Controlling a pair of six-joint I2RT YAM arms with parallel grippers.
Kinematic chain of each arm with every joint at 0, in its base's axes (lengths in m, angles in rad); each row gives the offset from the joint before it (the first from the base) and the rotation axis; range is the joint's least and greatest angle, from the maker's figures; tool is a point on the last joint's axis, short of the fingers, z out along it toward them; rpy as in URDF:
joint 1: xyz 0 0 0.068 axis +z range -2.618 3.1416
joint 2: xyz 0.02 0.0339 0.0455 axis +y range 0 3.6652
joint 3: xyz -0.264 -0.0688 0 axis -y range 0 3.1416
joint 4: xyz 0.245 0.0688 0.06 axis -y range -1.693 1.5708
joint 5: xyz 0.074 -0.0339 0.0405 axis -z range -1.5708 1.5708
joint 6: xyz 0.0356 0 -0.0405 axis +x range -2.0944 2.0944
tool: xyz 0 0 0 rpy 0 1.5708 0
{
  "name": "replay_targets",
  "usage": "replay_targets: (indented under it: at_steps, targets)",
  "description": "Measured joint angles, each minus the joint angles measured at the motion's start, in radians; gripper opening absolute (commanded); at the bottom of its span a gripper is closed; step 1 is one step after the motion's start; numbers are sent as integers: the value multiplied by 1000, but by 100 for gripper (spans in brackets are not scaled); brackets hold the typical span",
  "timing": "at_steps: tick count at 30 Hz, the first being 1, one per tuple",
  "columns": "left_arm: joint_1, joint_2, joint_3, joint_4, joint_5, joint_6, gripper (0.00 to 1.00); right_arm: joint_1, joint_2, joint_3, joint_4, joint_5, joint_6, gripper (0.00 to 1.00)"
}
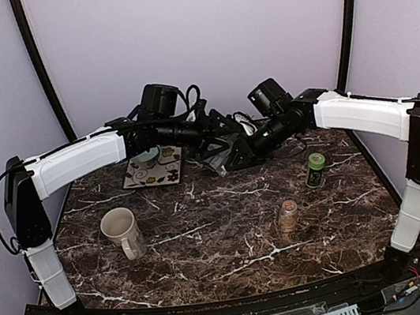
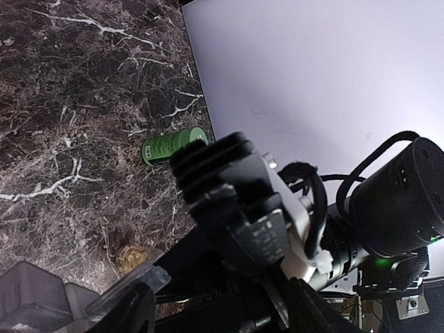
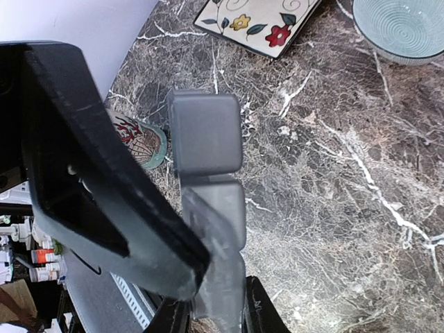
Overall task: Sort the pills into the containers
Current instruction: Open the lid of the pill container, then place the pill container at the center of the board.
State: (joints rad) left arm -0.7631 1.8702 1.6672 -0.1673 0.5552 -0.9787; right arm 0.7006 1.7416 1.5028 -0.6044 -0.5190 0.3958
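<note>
Both arms are meeting up at 12 o'clock on the dark marble counter [image 1: 207,238]. As far as I can tell it's a hold-and-open setup. The right hand [image 1: 242,151] is clamped on the grey translucent strip-shaped pill organizer [image 3: 206,135] and carries it off the surface, with the square compartments lined up along its fingers. My guess is it's gripped by one end so the lids stay reachable.

The left hand [image 1: 208,135] sits right against it from the other side with its fingers apart. I can't see it gripping anything. Its own camera shows a clear flap [image 2: 139,276] sticking up just beside one finger, which looks like a compartment lid being worked open, but that's a guess.

I can't spot any loose pills, so they're probably inside the two bottles. The small green plastic bottle [image 1: 316,169] stands at about 3 o'clock. The amber bottle with a pale cap [image 1: 287,215] stands around 4 o'clock, near it but not touching. Both are upright, capped and untouched, so the real sorting hasn't started.

The cream ceramic mug [image 1: 122,231] at 8 o'clock and the teal glass bowl [image 1: 146,157] on the floral square plate [image 1: 166,171] at 11 o'clock are well apart from the action.
</note>
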Motion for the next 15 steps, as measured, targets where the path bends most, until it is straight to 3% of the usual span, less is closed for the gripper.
replay_targets:
  at_steps: [7,15]
  targets:
    - [9,0,-18,-23,-29,26,68,0,55,5,10,-63,3,0]
    - [62,-74,-235,10,-152,24,68,-14,169,4,42,-179,5,0]
